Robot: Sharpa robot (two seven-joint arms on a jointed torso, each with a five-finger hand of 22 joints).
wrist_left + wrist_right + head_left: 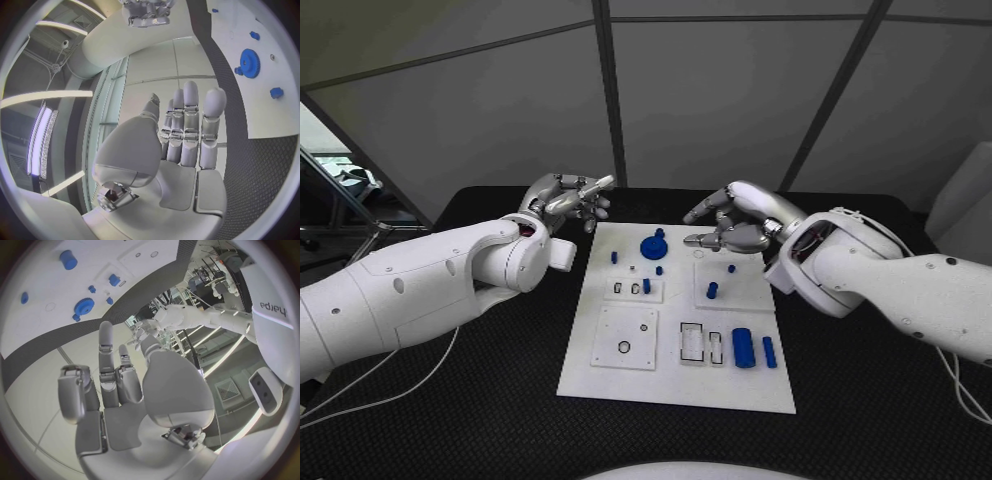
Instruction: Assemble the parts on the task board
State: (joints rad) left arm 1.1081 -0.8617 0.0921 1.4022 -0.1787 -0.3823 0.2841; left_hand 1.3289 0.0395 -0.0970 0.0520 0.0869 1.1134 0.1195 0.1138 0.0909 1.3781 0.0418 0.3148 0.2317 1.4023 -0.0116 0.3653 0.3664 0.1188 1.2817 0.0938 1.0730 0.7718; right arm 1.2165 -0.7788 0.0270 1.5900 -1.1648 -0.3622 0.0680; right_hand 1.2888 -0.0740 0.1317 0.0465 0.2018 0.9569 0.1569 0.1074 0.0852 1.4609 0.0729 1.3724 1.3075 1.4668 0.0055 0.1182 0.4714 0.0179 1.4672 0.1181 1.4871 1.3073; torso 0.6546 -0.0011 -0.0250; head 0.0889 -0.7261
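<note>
**A:** What do you see on the tabletop [473, 400]?

**B:** You see the white task board [678, 385] in the middle of the head view. It lies flat on the black top. A blue gear [655, 247] sits near the upper middle of the board.

**A:** Are there little holes or pockets in the board?

**B:** Yes. At the lower right of the board you can see long pockets. Two of them look bare and white [692, 341]. Right beside them are two blue parts, a fat block [744, 347] and a thin bar [770, 352]. You cannot tell if these sit in pockets or just lie on top. A square plate [627, 336] at the lower left has a small round hole in it. A small blue peg [713, 291] stands near the right middle.

**A:** What about the left hand [568, 201]?

**B:** It is up at the upper left of the board, off its edge. In the left wrist view the fingers [190, 125] are straight and close side by side. They hold nothing.

**A:** And the right hand [737, 222]?

**B:** It hangs over the upper right corner of the board. Its fingers [106, 352] are partly bent, some longer, some curled. You see nothing in them.
</note>
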